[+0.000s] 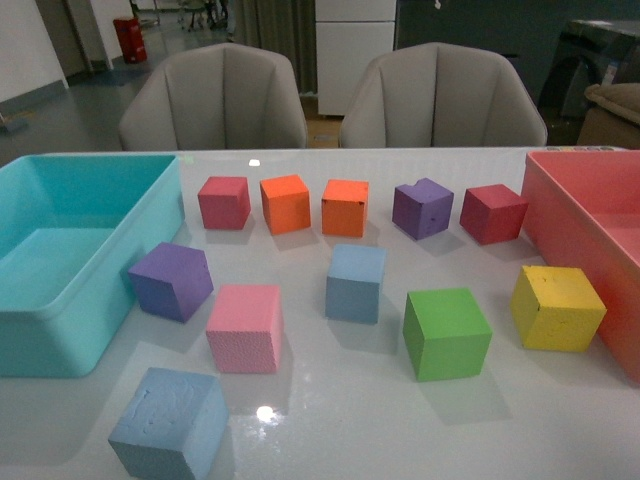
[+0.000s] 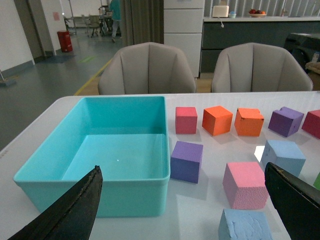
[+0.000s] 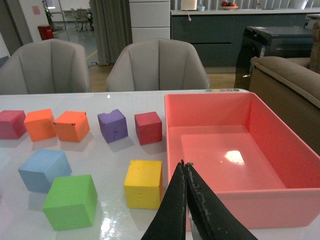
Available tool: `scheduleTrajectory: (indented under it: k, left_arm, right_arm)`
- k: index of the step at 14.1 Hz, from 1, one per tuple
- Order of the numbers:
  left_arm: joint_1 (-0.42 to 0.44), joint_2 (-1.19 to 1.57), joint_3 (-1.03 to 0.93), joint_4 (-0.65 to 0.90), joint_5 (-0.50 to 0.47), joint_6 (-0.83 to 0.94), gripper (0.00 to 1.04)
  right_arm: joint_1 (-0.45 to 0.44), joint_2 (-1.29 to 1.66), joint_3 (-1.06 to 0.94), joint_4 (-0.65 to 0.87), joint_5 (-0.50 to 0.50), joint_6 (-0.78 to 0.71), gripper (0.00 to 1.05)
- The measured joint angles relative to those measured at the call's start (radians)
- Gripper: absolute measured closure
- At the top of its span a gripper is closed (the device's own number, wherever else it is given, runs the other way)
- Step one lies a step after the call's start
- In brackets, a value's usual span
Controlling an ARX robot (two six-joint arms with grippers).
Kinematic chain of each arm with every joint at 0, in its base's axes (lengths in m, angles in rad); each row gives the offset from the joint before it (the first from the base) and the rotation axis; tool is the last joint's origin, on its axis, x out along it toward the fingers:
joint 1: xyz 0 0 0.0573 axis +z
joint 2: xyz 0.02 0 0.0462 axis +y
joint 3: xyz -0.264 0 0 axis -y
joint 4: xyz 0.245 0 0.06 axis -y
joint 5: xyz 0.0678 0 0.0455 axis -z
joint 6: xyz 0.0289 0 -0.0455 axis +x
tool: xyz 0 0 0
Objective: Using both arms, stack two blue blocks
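Two pale blue blocks lie apart on the white table. One blue block [image 1: 356,283] sits mid-table; it also shows in the left wrist view [image 2: 283,156] and the right wrist view [image 3: 44,170]. The other blue block [image 1: 170,423] sits near the front left edge and shows in the left wrist view [image 2: 244,225]. My left gripper [image 2: 185,200] is open and empty, its jaws wide apart, high and short of the near block and the bin's front. My right gripper [image 3: 184,172] is shut and empty, near the pink bin's front corner. Neither arm shows in the front view.
A teal bin [image 1: 60,290] stands at the left, a pink bin [image 1: 590,230] at the right. Purple [image 1: 172,281], pink [image 1: 245,327], green [image 1: 446,333] and yellow [image 1: 557,307] cubes surround the blue ones. A row of red, orange and purple cubes lies behind. Two chairs stand beyond the table.
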Motion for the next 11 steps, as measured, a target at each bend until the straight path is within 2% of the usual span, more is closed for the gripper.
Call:
scheduleTrajectory:
  k: [5, 11]
  left_arm:
    - [0.0, 0.0, 0.0, 0.0, 0.0, 0.0, 0.07]
    - [0.0, 0.0, 0.0, 0.0, 0.0, 0.0, 0.07]
  right_arm:
    - [0.0, -0.253, -0.009, -0.226, 0.0, 0.0, 1.03]
    - [0.0, -0.462, -0.01, -0.427, 0.0, 0.0, 1.03]
